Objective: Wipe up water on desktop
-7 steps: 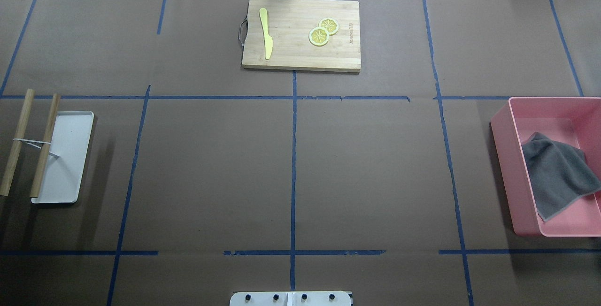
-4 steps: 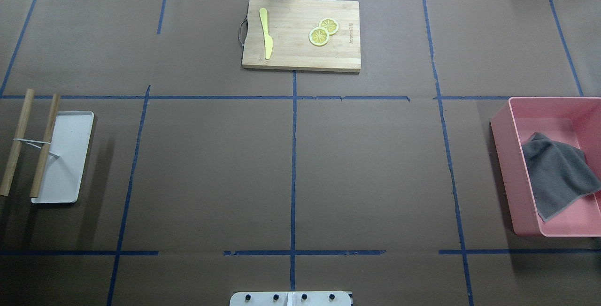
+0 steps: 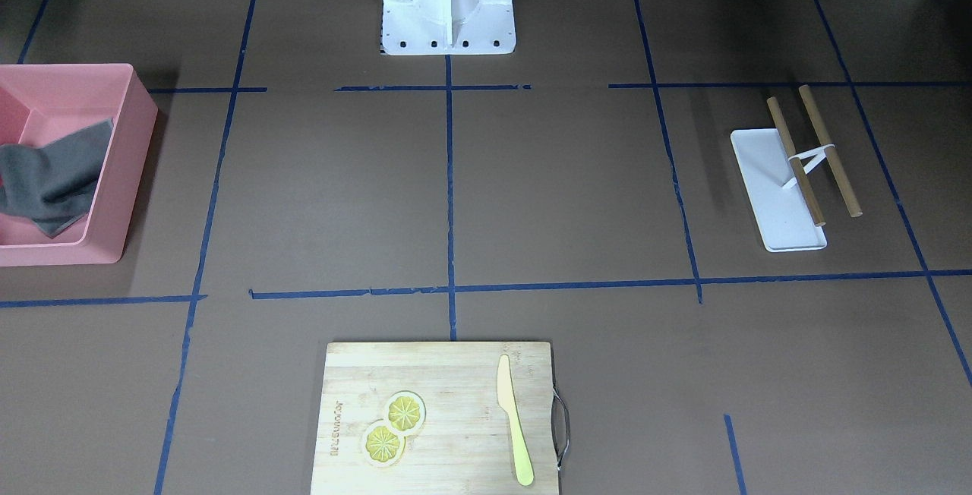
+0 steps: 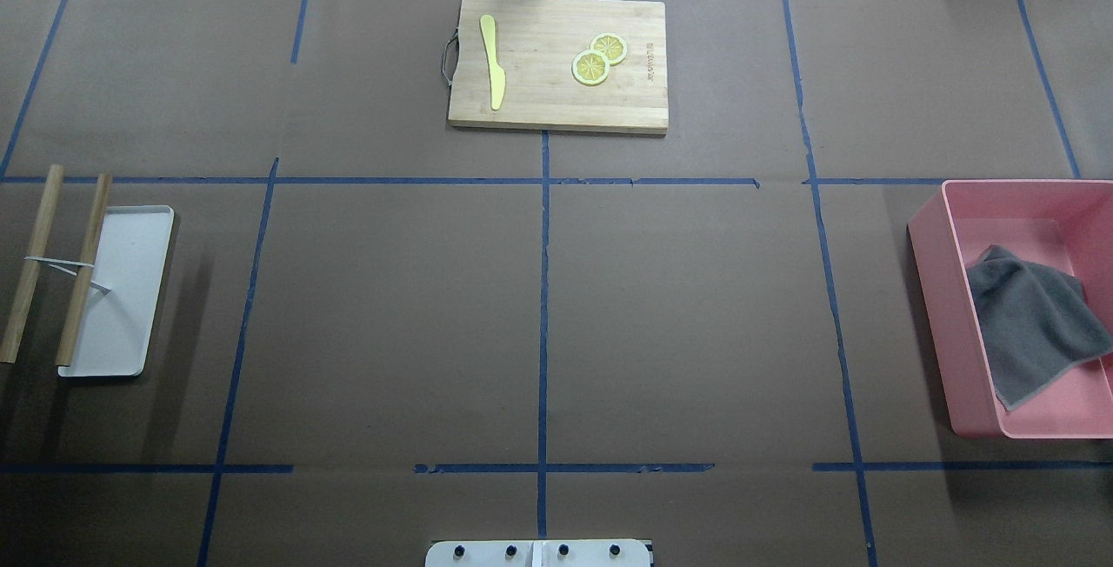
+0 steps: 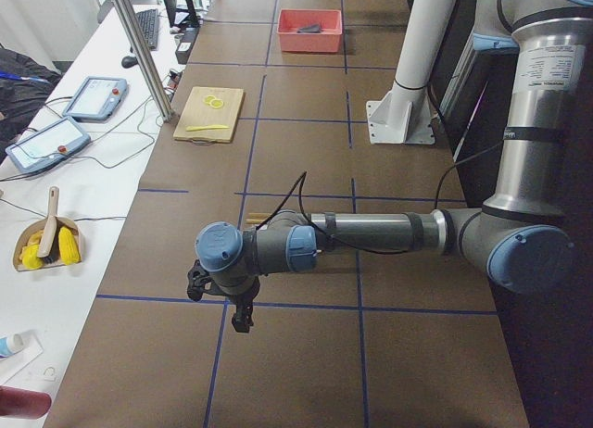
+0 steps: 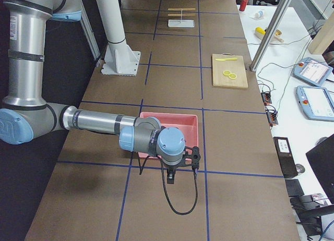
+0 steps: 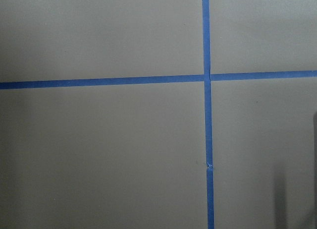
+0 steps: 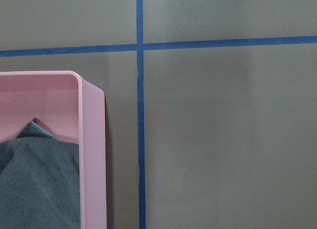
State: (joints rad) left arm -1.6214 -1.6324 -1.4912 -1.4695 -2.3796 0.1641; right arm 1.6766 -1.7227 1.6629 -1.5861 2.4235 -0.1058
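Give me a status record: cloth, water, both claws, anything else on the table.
cloth: grey cloth lying inside the pink bin
water: none visible on the desktop
left claw: above bare desktop; open or shut unclear
right claw: above desktop beside the bin; open or shut unclear
other: cutting board with yellow knife and two lemon slices; white stand with two wooden bars

Matt brown paper desktop (image 4: 678,306); wooden board (image 4: 539,102); soft grey cloth (image 4: 1030,323).
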